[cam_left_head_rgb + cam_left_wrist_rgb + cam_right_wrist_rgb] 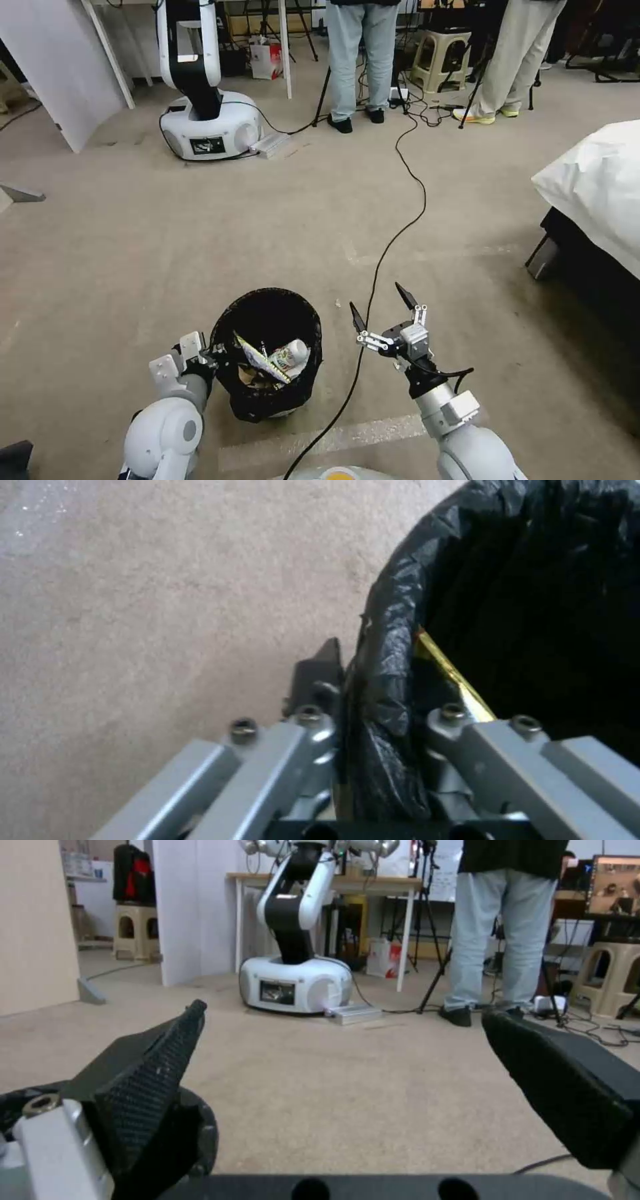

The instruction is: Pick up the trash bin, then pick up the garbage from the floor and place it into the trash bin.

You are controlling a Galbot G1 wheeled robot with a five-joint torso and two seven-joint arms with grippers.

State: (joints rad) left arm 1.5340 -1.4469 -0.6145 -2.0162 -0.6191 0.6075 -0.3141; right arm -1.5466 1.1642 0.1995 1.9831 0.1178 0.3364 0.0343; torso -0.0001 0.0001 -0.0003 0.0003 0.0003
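Observation:
The trash bin (235,313), lined with a black bag, is low in front of me in the head view. My left gripper (212,357) is shut on its near-left rim. In the left wrist view the left gripper (373,680) pinches the bag-covered rim (393,605), one finger outside and one inside. Garbage lies in the bin: a small white bottle (293,353) and a yellow-edged wrapper (257,357), whose gold edge (447,665) shows beside the inner finger. My right gripper (377,298) hangs open and empty just right of the bin; the right gripper (343,1012) faces the room.
A black cable (400,233) runs across the carpet past my right gripper. Another white robot (207,113) stands at the back left. A bed with a white cover (600,187) is at the right. People stand at the back beside a stool (440,57).

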